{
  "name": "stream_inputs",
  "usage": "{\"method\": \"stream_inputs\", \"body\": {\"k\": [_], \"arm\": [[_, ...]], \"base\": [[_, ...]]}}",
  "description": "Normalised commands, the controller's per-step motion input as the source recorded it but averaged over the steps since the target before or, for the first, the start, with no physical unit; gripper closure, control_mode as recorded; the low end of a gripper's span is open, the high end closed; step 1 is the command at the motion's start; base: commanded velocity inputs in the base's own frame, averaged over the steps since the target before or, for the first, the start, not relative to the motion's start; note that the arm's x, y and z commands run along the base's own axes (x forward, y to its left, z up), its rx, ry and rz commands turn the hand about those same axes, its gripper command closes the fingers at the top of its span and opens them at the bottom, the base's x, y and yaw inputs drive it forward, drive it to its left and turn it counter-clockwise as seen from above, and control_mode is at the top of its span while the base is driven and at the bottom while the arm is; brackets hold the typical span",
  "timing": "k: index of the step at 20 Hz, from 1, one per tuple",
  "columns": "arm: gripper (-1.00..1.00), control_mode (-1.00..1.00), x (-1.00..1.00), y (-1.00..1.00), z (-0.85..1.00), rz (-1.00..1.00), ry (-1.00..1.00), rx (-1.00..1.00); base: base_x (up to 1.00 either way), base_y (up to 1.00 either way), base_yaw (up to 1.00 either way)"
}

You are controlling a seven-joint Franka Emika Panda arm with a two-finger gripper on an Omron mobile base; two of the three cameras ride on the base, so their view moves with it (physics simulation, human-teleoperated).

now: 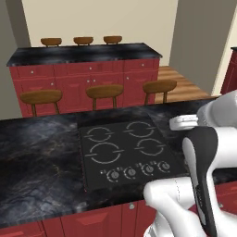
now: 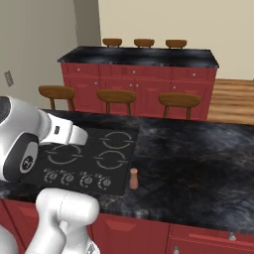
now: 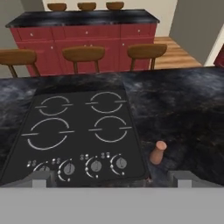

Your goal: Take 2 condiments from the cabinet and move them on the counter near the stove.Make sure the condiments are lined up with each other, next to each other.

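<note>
The fingers (image 3: 111, 177) were spread and empty above the near edge of the worktop (image 3: 188, 109); the brown shaker (image 3: 158, 152) stood upright just right of the stove (image 3: 78, 127).

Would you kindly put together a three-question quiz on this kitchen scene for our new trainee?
1. True or false: the brown shaker stands upright on the counter, just beside the stove.
2. How many condiments are on the counter? A) none B) one C) two
3. Fill in: the gripper's jaws are ____ and hold nothing.

Key: 1 true; 2 B; 3 open.
</note>
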Motion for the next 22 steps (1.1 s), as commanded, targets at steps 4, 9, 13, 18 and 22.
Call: {"method": "stream_inputs", "body": {"k": [4,9,13,18,22], "arm": [[-1.00,-1.00,-0.01,0.00,0.00,0.00,0.00,0.00],[-1.00,1.00,0.00,0.00,0.00,0.00,0.00,0.00],[-1.00,1.00,0.00,0.00,0.00,0.00,0.00,0.00],[-1.00,1.00,0.00,0.00,0.00,0.00,0.00,0.00],[-1.00,1.00,0.00,0.00,0.00,0.00,0.00,0.00]], "base": [[0.00,0.00,0.00],[-0.05,0.00,-0.05],[-0.47,-0.36,-0.61],[-0.79,-0.73,-0.51],[-0.07,-0.69,-0.77]]}}
